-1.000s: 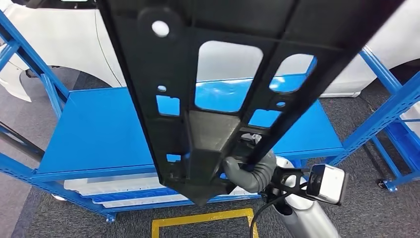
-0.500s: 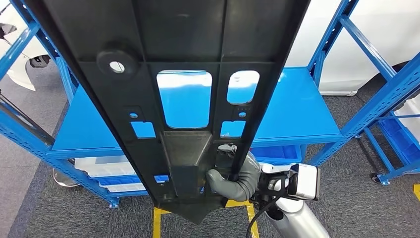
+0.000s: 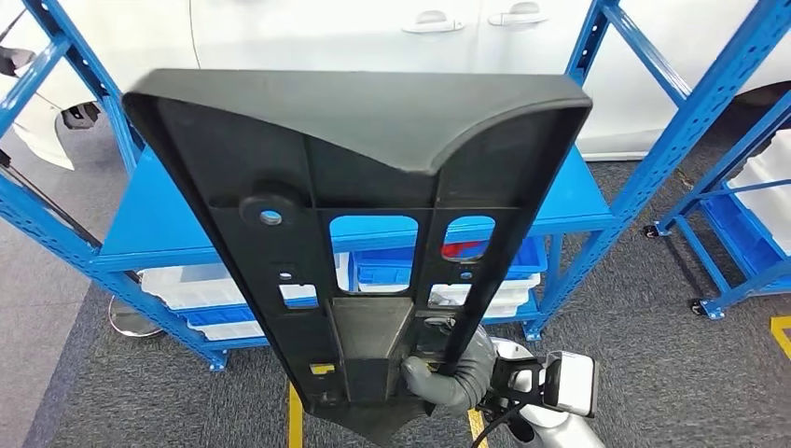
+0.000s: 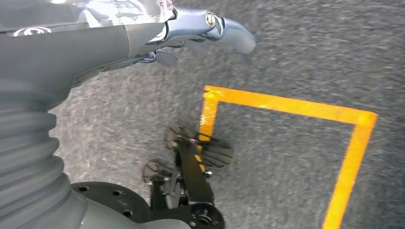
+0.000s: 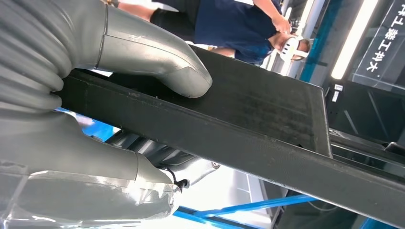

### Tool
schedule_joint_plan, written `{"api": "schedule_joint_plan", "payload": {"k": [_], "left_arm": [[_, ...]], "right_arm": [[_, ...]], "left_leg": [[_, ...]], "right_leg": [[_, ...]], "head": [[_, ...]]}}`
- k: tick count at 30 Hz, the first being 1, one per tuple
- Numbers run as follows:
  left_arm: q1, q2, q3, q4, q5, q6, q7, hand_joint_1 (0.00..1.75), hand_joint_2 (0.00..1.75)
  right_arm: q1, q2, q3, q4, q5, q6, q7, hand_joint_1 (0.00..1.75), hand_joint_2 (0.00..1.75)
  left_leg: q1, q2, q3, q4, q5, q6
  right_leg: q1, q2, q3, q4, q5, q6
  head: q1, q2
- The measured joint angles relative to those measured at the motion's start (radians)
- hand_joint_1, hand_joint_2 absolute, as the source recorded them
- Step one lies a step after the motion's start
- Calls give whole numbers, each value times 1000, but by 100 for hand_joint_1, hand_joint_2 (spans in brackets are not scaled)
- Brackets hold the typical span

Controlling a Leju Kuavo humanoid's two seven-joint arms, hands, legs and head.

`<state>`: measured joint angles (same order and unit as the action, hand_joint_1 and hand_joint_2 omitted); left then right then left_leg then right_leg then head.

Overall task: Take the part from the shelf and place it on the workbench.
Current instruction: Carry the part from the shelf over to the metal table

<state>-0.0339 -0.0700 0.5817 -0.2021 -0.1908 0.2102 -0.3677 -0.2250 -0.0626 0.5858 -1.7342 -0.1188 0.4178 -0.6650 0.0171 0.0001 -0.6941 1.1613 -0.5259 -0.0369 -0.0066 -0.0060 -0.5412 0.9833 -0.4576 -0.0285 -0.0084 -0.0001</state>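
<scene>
A long black plastic part point(image 3: 364, 233) stood almost upright in front of the robot, lifted off the blue shelf point(image 3: 159, 224) behind it and carried in the air. The right hand point(image 3: 448, 373) held it at its near, lower end, with the fingers point(image 5: 157, 57) clamped around one raised side rail; the right wrist view showed a thick grey thumb pressed on one face of the rail and the rest of the hand on the other. The left hand point(image 4: 210, 28) hung low over grey carpet point(image 4: 296, 57) marked with a yellow floor line point(image 4: 286, 105); it was open and empty. The part's long axis ran from the hand, low and near, up and away to a broad curved end at the far top. Its ribbed, hollow side, pierced by rounded openings and a round boss, faced the robot. No surface to receive the part was visible, only shelf racks and a white car body point(image 3: 392, 37) beyond. The step in hand seemed to be carrying the part away from the shelf. Since a single hand gripped one end of a long, top-heavy piece, the carry would go best slowly, with the wrist held steady and the tall far end kept clear of the shelf uprights. Near the surface, the part should be tipped down gently along its length.
</scene>
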Motion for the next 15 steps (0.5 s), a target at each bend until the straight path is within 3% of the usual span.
{"api": "schedule_joint_plan", "payload": {"k": [1, 2, 3, 5, 7, 8, 9, 11, 12, 13, 15], "left_arm": [[0, -1, 1, 0, 1, 0, 0, 0, 175], [0, -1, 2, 0, 1, 0, -1, 0, 175], [0, -1, 4, 0, 1, -1, -2, 0, 175], [0, -1, 10, 0, -1, -2, -2, 0, 175], [-2, -1, 14, 0, -4, -3, -3, 0, 175], [-2, -1, 15, 0, -6, -3, -3, 0, 175], [-2, -2, 16, 0, -6, -2, -3, 0, 175], [0, -3, 17, 0, -7, 0, -2, 0, 175], [1, -4, 17, 0, -8, 1, -2, 0, 175], [2, -5, 18, 0, -8, 1, -2, 0, 175], [2, -6, 18, 0, -13, 1, -2, 0, 175]], "right_arm": [[5, -5, -2, 3, 0, 3, -7, 175, 175], [11, -11, -5, 6, 0, 8, -14, 175, 175], [16, -18, -10, 8, -1, 12, -19, 175, 175], [26, -32, -20, 8, -6, 26, -24, 175, 175], [36, -45, -34, 2, -13, 44, -26, 175, 175], [41, -50, -42, -2, -16, 56, -27, 175, 175], [46, -54, -50, -6, -18, 69, -27, 175, 175], [53, -59, -69, -15, -22, 96, -28, 175, 175], [55, -61, -79, -19, -24, 108, -29, 175, 175], [56, -62, -89, -22, -26, 117, -30, 175, 175], [56, -65, -109, -25, -34, 135, -31, 175, 175]], "left_leg": [[0, 0, -12, 65, -36, -2], [0, 0, -14, 113, -50, -3], [0, 0, -2, 131, -40, -3], [0, 0, 78, 59, 10, 4], [-4, 0, 185, -86, 13, 15], [-7, 0, 217, -138, 2, 20], [-11, 0, 231, -167, -7, 25], [-11, 2, 222, -178, 8, 35], [-9, 4, 214, -180, 19, 42], [-7, 7, 205, -183, 32, 49], [-6, 10, 177, -184, 58, 58]], "right_leg": [[2, 0, -16, 1, 11, -1], [4, -1, -31, 4, 22, -1], [6, -1, -48, 7, 32, 0], [8, -1, -78, 16, 51, 4], [11, 0, -99, 24, 67, 11], [12, -1, -104, 25, 75, 17], [11, -2, -106, 25, 83, 23], [8, -1, -108, 23, 95, 35], [6, 1, -114, 32, 82, 42], [4, 3, -124, 57, 49, 47], [-2, 4, -157, 170, -57, 58]], "head": [[-1, 0], [-1, 0], [-1, 0], [-1, 0], [-1, 0], [-1, 0], [-2, 0], [-6, 0], [-6, 0], [-4, 0], [0, 0]]}}
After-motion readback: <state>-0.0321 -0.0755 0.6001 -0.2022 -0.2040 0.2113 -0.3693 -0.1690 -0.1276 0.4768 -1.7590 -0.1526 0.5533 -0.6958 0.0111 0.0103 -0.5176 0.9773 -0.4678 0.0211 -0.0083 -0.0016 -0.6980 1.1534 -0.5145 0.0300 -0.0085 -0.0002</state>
